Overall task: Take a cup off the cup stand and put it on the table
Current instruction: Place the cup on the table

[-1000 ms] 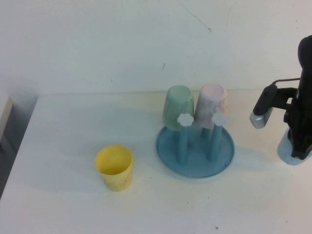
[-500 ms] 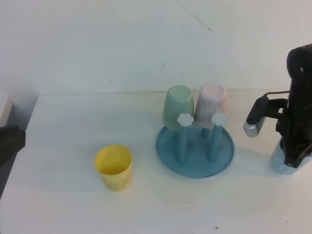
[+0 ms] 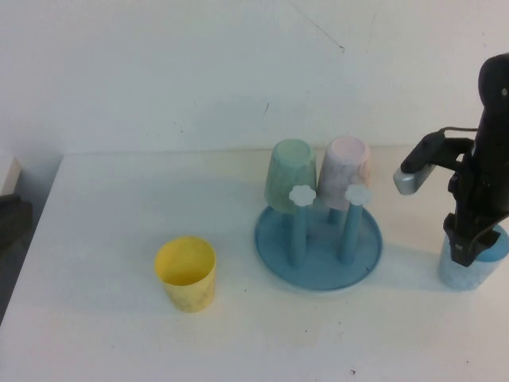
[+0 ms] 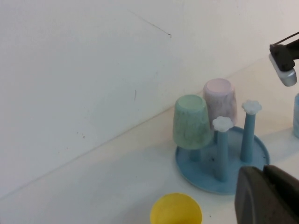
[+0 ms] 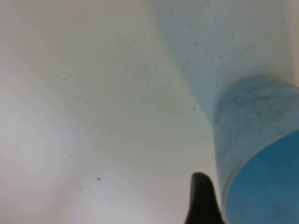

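Observation:
The light blue cup [image 3: 471,270] stands upright, mouth up, on the white table [image 3: 119,199] to the right of the cup stand [image 3: 318,276]. My right gripper [image 3: 469,248] hangs straight down over the cup's rim. In the right wrist view one dark finger [image 5: 201,198] sits just outside the cup's wall [image 5: 252,130], a thin gap apart, and the jaws look open. My left gripper [image 4: 268,196] is shut and empty, high at the table's left side, well away from the stand [image 4: 205,173].
A mint green cup [image 3: 290,175] and a pink cup [image 3: 347,171] hang upside down on the stand's back pegs. Two front pegs with white knobs [image 3: 302,195] are bare. A yellow cup [image 3: 185,273] stands upright left of the stand.
The right arm has shifted a little left; the light blue cup now shows more fully below the gripper, resting on the table. The left arm's dark shape edged in at the left.

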Controlling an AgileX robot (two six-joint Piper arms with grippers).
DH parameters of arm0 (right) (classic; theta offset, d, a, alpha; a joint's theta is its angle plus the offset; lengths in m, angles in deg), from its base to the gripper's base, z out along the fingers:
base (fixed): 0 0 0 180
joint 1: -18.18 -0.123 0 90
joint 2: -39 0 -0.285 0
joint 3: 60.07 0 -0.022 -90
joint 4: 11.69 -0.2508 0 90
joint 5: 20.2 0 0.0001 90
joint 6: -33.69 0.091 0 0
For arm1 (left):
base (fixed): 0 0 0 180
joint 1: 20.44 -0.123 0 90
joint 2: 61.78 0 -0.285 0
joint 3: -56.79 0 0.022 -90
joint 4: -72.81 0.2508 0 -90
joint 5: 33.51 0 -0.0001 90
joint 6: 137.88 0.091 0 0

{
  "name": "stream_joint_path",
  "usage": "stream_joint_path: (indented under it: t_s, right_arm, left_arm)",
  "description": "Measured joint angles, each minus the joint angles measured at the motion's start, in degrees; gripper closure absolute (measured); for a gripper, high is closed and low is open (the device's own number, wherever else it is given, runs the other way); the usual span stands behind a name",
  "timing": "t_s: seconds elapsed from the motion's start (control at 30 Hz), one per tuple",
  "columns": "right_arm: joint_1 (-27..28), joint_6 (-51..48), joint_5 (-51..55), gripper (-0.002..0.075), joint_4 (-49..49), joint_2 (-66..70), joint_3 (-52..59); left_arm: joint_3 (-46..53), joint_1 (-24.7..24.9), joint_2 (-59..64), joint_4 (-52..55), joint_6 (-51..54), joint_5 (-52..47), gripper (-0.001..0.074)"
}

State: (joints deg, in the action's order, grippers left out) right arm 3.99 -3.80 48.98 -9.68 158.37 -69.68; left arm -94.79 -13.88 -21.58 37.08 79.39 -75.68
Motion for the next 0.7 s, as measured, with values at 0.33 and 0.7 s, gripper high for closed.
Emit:
stream_joint_path:
  t_s: [0.33,0.7]
  right_arm:
    - [0.69,-2.45,0.35,0.0396,-19.14,-18.7,3.9]
    - [1.01,-28.58,-17.07,0.0491,-58.92,-50.32,30.94]
  left_arm:
    - [0.0,0.0,0.0,3.17,-4.0,2.41,0.0736]
    - [1.26,0.0,-0.22,20.39,-21.96,2.31,0.0736]
